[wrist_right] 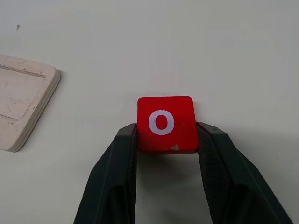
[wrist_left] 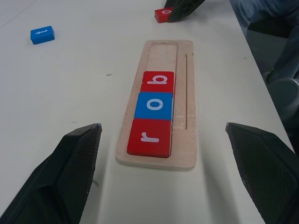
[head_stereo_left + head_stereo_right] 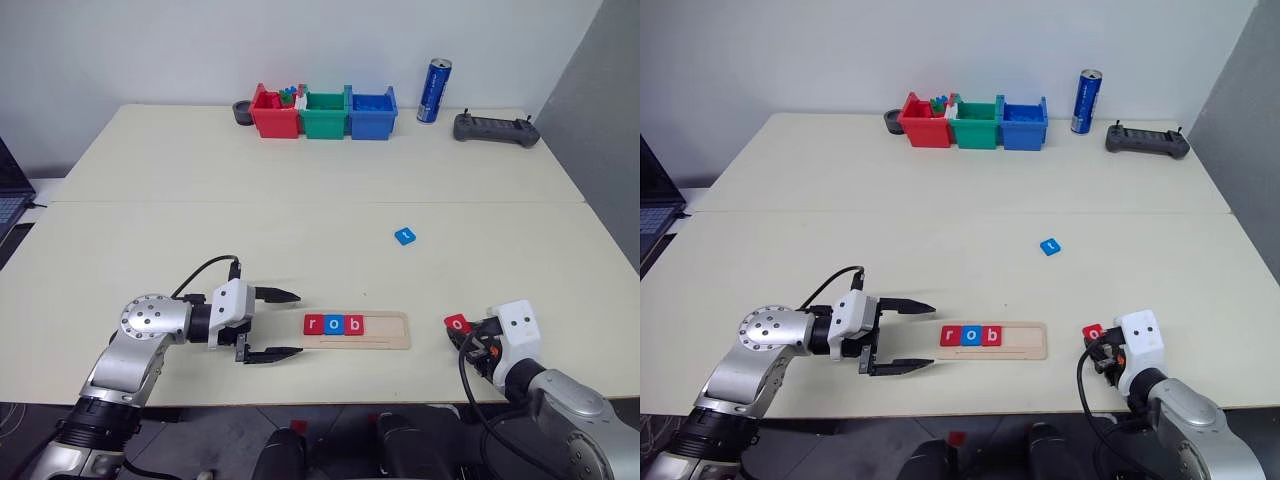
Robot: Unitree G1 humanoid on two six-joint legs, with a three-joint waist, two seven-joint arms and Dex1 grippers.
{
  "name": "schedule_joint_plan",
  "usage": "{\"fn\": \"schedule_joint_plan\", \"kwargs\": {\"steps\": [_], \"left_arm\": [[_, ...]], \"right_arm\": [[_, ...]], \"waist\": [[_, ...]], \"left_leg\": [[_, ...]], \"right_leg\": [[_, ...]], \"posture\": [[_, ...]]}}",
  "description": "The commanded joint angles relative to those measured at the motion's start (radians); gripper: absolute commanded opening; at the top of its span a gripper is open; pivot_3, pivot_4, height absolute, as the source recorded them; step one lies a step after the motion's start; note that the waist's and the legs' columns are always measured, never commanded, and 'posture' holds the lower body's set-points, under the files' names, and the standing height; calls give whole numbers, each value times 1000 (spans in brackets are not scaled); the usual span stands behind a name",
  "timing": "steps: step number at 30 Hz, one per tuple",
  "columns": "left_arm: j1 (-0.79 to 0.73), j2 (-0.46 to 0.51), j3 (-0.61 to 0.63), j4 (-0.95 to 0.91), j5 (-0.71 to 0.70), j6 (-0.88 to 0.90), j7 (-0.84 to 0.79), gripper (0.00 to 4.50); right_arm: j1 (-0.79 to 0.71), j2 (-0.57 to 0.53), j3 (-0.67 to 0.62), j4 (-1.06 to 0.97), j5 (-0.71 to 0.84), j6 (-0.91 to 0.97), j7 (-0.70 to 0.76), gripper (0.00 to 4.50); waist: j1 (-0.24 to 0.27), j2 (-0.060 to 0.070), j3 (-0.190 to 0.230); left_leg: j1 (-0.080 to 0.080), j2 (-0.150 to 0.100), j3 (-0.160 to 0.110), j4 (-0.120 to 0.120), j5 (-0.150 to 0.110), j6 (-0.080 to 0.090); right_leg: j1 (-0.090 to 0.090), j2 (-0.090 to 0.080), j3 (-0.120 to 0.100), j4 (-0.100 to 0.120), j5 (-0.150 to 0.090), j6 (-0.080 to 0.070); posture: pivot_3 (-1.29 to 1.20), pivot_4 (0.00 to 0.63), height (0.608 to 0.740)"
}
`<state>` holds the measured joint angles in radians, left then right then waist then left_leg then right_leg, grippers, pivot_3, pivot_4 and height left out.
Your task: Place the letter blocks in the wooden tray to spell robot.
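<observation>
Nearest to the robot, the wooden tray lies on the table with three letter blocks already in its left part: a red "r", a blue "o" and a red "b"; the two places on the right are still free. Just left of the tray, the left gripper stands wide and holds nothing. To the right of the tray, the right gripper holds the red "o" block between its fingers, probably the fourth letter. Farther away lies the blue "t" block, not yet picked.
</observation>
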<state>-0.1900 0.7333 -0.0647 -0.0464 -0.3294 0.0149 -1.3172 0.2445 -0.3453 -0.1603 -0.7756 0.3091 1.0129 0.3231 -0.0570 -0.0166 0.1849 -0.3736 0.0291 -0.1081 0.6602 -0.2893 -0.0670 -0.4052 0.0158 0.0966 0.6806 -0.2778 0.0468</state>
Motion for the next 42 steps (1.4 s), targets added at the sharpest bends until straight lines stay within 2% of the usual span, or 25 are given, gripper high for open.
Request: {"fn": "schedule_joint_plan", "kwargs": {"steps": [1,3,11,12,20,25,29,33,38,42], "left_arm": [[-2,20,7,-42,-1,2,5,4500],[0,24,10,-38,3,-4,7,4500],[5,24,21,15,16,-47,9,4500],[5,23,21,20,16,-51,9,4500],[7,24,23,8,14,-48,26,4500],[7,23,19,-34,9,-12,48,4500],[-8,19,11,-83,3,39,71,4500],[-24,12,5,-106,2,70,83,4500],[-40,9,-3,-107,2,83,85,4500],[-44,8,-1,-104,-2,86,85,4500]], "right_arm": [[10,14,46,-5,30,35,-6,1447],[3,34,48,1,32,34,-21,1447],[-36,66,32,-5,41,26,-62,4267],[-47,67,25,-8,43,25,-65,4488],[-171,50,-53,-44,93,61,-63,4488],[-275,-9,-112,-8,141,50,-13,4488],[-272,-215,-81,23,179,-32,200,4488],[-242,-485,-20,139,87,-263,438,4488],[-249,-652,52,330,43,-479,677,4488],[-292,-698,137,463,-17,-627,790,4488]], "waist": [[0,0,0],[-1,0,0],[-2,-1,-1],[-1,-1,-1],[-1,0,0],[0,1,1],[1,1,1],[2,1,2],[1,0,2],[1,-1,3]], "left_leg": [[0,0,0,0,0,0],[0,0,0,0,0,0],[1,0,1,0,0,0],[1,0,1,0,0,0],[0,0,1,0,0,0],[-1,0,0,0,0,0],[-2,0,0,0,0,0],[-2,-1,1,0,0,0],[-1,-1,1,0,0,0],[-1,-1,1,1,0,0]], "right_leg": [[0,0,0,0,0,0],[0,0,0,0,0,0],[0,0,0,0,0,0],[0,0,0,0,0,0],[-1,0,1,0,0,0],[-1,0,0,0,0,0],[-1,0,0,-1,0,0],[-1,0,0,-1,0,0],[-1,0,1,-1,0,0],[-1,0,1,-1,1,-1]], "posture": [[0,150,740],[0,150,740],[0,150,740],[0,150,740],[0,150,740],[0,150,740],[0,150,740],[0,150,740],[0,150,740],[0,150,740]]}}
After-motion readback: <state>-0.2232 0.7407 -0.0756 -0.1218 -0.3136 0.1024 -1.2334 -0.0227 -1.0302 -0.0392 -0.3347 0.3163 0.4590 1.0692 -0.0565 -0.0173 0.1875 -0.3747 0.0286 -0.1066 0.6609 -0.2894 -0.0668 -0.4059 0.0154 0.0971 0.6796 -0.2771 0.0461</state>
